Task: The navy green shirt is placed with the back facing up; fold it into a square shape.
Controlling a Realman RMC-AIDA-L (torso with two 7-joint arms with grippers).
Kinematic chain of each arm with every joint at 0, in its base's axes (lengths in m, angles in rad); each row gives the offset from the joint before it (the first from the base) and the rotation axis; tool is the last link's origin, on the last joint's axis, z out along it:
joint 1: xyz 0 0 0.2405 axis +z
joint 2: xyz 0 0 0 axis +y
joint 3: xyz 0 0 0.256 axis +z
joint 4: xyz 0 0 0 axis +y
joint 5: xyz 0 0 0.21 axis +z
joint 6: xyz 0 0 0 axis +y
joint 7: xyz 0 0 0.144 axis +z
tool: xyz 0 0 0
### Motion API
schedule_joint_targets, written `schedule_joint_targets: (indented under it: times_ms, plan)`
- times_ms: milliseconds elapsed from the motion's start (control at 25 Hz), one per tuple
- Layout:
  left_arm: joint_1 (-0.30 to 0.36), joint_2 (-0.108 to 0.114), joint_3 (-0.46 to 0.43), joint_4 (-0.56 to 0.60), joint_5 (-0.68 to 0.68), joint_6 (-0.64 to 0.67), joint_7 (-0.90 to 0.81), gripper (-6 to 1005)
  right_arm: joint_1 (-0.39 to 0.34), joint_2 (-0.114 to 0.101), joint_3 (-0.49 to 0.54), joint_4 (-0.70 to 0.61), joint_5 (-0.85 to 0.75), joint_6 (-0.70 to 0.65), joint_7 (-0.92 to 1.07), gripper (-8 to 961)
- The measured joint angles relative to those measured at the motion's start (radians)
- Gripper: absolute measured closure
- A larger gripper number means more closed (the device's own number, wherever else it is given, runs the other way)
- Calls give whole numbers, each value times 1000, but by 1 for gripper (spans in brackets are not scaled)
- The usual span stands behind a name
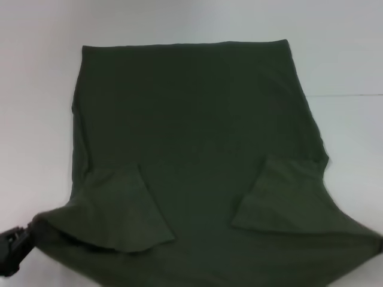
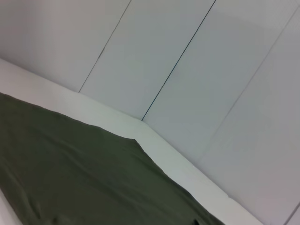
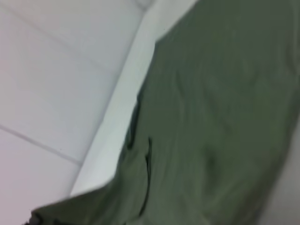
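Left gripper (image 1: pixel 15 248) low at the navy green shirt (image 1: pixel 197 149) corner.

Both arms low, at the near corners.
Left tool (image 1: pixel 15 248) black, partly visible, bottom-left of head view; right tool barely visible.

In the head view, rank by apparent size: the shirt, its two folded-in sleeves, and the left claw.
1. Shirt, by far the largest.
2. Left sleeve and right sleeve: they look alike, so no ranking between them.
3. Left claw, smallest; only part shows at the frame edge, so its full size is uncertain.
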Motion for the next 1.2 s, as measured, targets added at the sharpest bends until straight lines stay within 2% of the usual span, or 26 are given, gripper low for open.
schedule_joint_targets:
  times_ms: [160, 320, 360, 440, 640, 760, 800, 840, 960, 1000, 1040, 1080, 1120, 1200]
  plan:
    - [-92, 11, -5, -22, -8, -69, -10, 983, 60, -6, 89, 9, 1, 34, 3, 919]
    - [-208, 43, -7, -98, -35, -185, -24, 982, 149, -3, 143, 14, 25, 124, -3, 919]
    - [-208, 43, -7, -98, -35, -185, -24, 982, 172, -1, 147, 14, 38, 154, -5, 919]
    - [-311, 64, -7, -156, -89, -319, -43, 982, 220, 2, 144, 16, 73, 247, -9, 919]
    - [-428, 74, -5, -220, -178, -524, -51, 983, 341, 9, 136, 52, 117, 496, -41, 918]
    - [-488, 73, -1, -248, -217, -633, -31, 983, 415, 12, 128, 86, 121, 648, -76, 918]
    - [-528, 64, -3, -271, -261, -699, 14, 983, 441, 13, 120, 98, 122, 700, -87, 918]
    - [-528, 64, -3, -271, -261, -699, 14, 983, 464, 15, 110, 110, 124, 745, -95, 918]
    - [-577, 40, -2, -311, -352, -792, 143, 983, 540, 23, 70, 147, 129, 896, -131, 919]
    - [-597, 32, -1, -328, -391, -827, 202, 983, 563, 29, 57, 154, 130, 941, -143, 919]
    - [-608, 26, -2, -339, -409, -845, 237, 983, 601, 46, 33, 158, 130, 1015, -155, 919]
    - [-642, 13, -2, -372, -470, -908, 352, 982, 621, 56, 17, 158, 130, 1061, -162, 919]
    - [-642, 13, -2, -372, -470, -908, 352, 982, 621, 56, 17, 158, 130, 1061, -162, 919]
    - [-669, 6, -3, -405, -513, -956, 450, 977, 652, 75, -4, 165, 130, 1128, -183, 919]
